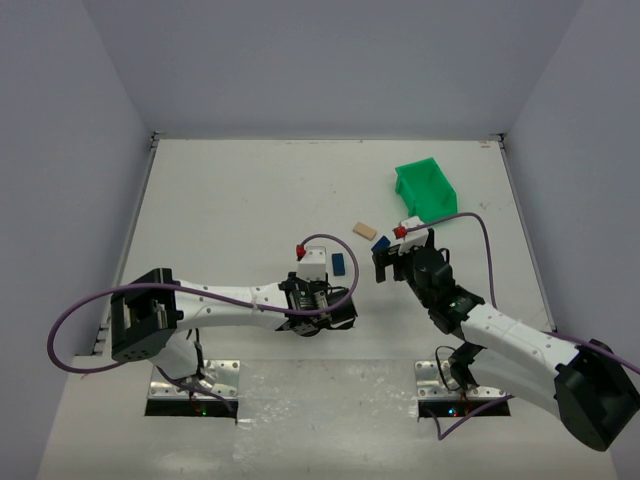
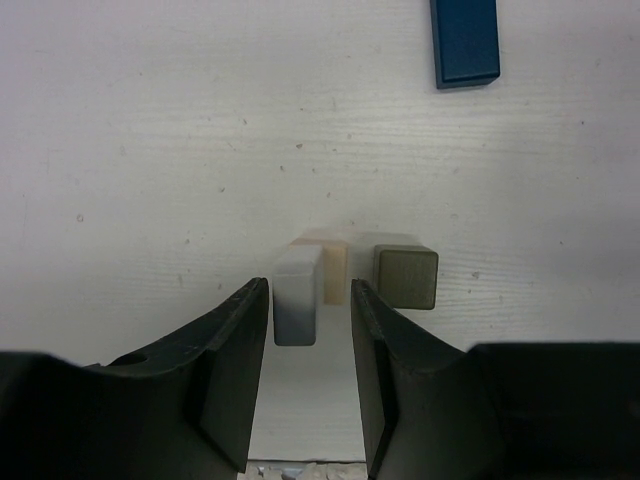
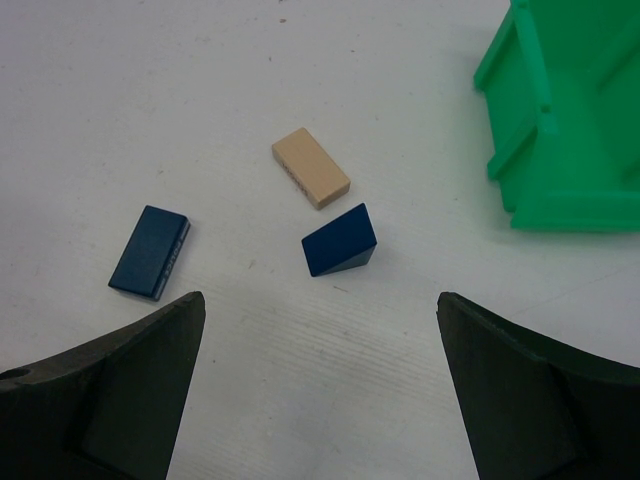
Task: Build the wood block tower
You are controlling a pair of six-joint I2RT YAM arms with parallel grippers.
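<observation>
Left gripper point(image 2: 309, 290) jaws stood apart, grey block point(image 2: 296, 300) between tips, untouched. Tan block point(image 2: 333, 270) sat just behind, dark cube point(image 2: 406, 277) just right. Blue plank point(image 2: 465, 40) lay beyond. Right gripper point(image 3: 320, 310) gaped wide, empty, above wedge point(image 3: 338, 242) and tan plank point(image 3: 311, 167); bin point(image 3: 570, 120) to right.

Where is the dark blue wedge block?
In the right wrist view, the dark blue wooden wedge lies just below the tan rectangular block, left of the green plastic bin.
</observation>
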